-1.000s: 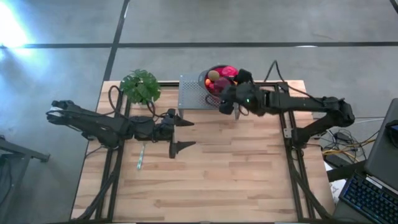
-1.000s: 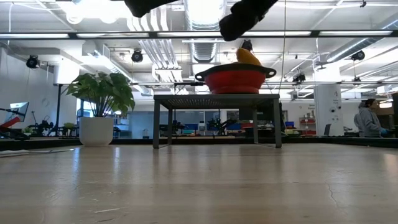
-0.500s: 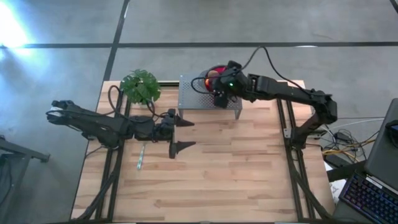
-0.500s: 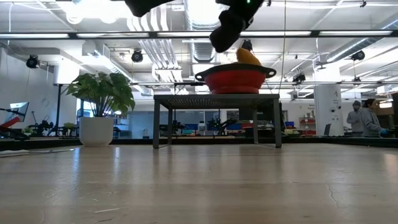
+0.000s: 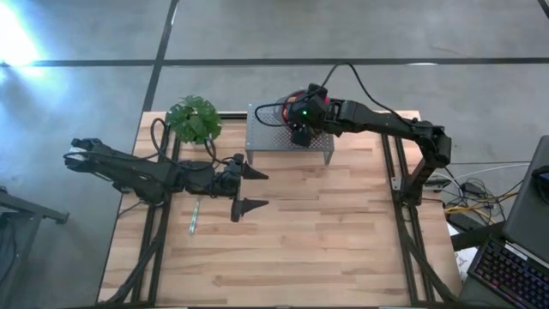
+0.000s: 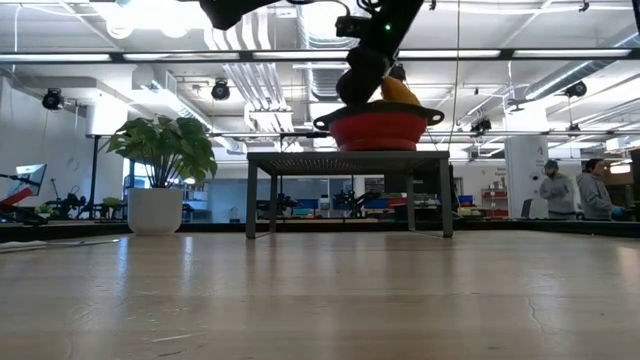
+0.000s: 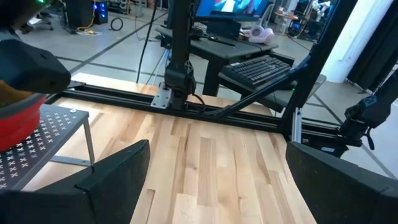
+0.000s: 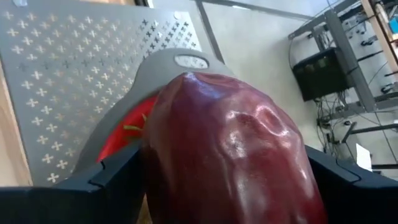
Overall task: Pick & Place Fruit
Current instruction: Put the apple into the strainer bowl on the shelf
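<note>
Right gripper (image 5: 298, 129) over the red colander (image 6: 379, 128) at twelve o'clock, fingers clamped on a dark-red fruit (image 8: 230, 149). Left gripper (image 5: 249, 189) at nine o'clock, fingers spread wide, holding nothing.

No readable text, label, brand, no. or sign is being shown in any view; a small oval mark on the grey colander handle (image 8: 191, 61) is being seen in the right wrist view, but too blurred to be read.
</note>
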You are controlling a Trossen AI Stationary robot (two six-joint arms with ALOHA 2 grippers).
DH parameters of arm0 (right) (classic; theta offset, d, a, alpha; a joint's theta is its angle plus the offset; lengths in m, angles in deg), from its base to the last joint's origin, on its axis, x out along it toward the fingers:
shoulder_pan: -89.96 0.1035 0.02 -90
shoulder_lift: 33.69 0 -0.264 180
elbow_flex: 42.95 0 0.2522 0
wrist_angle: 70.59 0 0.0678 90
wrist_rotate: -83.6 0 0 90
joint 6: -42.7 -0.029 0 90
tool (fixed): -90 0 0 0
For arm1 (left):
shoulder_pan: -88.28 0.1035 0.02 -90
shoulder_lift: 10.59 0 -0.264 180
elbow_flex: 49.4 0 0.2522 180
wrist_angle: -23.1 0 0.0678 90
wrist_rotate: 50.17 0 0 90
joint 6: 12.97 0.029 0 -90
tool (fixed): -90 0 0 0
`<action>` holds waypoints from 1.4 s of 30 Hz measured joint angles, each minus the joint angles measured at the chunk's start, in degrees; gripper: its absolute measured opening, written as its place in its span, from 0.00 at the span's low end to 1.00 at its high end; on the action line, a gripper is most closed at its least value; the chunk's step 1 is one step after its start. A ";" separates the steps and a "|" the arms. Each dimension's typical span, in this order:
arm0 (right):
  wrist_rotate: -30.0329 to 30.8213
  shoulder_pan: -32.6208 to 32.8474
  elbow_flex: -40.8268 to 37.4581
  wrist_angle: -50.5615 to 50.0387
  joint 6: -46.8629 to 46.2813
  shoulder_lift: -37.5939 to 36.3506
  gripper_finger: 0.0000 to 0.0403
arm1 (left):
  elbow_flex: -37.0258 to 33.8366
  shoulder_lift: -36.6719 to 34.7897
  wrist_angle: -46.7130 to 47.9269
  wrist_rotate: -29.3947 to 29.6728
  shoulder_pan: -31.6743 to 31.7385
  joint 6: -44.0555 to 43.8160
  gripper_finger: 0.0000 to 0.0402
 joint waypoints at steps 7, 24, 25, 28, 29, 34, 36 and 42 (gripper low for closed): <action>-0.21 -1.33 -0.58 -0.10 -0.05 -0.01 0.79 | 0.00 0.00 -0.03 0.00 0.00 -0.11 0.95; -0.57 -1.20 -0.81 -1.10 0.61 -0.01 0.85 | -0.02 0.00 -0.07 0.02 -0.02 -0.31 0.95; -1.01 -1.21 -0.81 -1.51 0.52 -0.01 0.85 | -0.02 0.00 -0.07 0.02 -0.02 -0.31 0.95; -2.34 -1.22 -0.83 -1.79 0.37 -0.01 0.83 | -0.02 0.00 -0.08 0.02 -0.02 -0.33 0.95; -2.50 -1.22 -0.83 -1.87 0.34 -0.01 0.82 | -0.02 0.00 -0.09 0.03 -0.02 -0.33 0.95; -2.87 -1.22 -0.83 -1.95 0.50 -0.01 0.82 | -0.02 0.00 -0.14 0.04 -0.02 -0.35 0.95; -2.88 -1.22 -0.83 -1.97 0.69 -0.01 0.84 | -0.02 0.00 -0.14 0.04 -0.02 -0.35 0.95; -2.94 -1.22 -0.83 -1.99 2.26 -0.01 0.92 | -0.02 0.00 -0.12 0.04 -0.02 -0.66 0.95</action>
